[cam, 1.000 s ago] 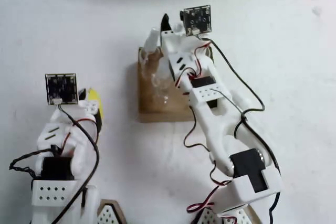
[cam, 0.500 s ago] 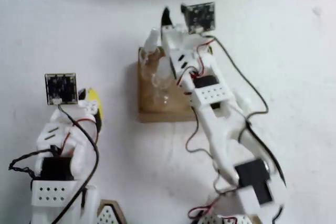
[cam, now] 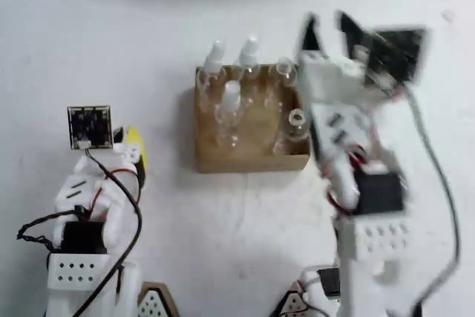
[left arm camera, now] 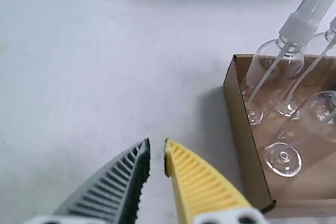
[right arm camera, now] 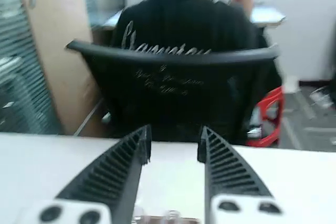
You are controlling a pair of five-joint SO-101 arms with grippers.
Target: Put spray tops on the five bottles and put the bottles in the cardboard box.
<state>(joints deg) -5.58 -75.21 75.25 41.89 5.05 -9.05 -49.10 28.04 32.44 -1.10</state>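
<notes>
- High view: cardboard box point(cam: 223, 162) in the middle of the white table point(cam: 111, 42), five bottles upright inside it.
- In the left half of the box, three bottles with white spray tops point(cam: 231, 113): two along the far wall, one nearer.
- In the right half, two bottles with open necks point(cam: 295, 128), seemingly without tops: one far, one nearer.
- Right gripper point(cam: 325, 27) just right of the far-right corner of the box, above the table, touching no bottle.
- Left gripper point(cam: 128, 142) well apart from the box, on the near-left part of the table, with its yellow finger point(cam: 134, 146) beside the wrist camera board.
- Left wrist view: grey finger point(left arm camera: 126, 182) and yellow finger almost together, only a thin slit between the tips, nothing clamped.
- Below the tips, bare table; to the right, the left wall of the box, and behind it the clear bottles with their white tops and thin tubes.
- Right wrist view: two black fingers point(right arm camera: 118, 166) clearly apart, with nothing between them.
- Pointing level over the far edge of the table toward the room behind.
</notes>
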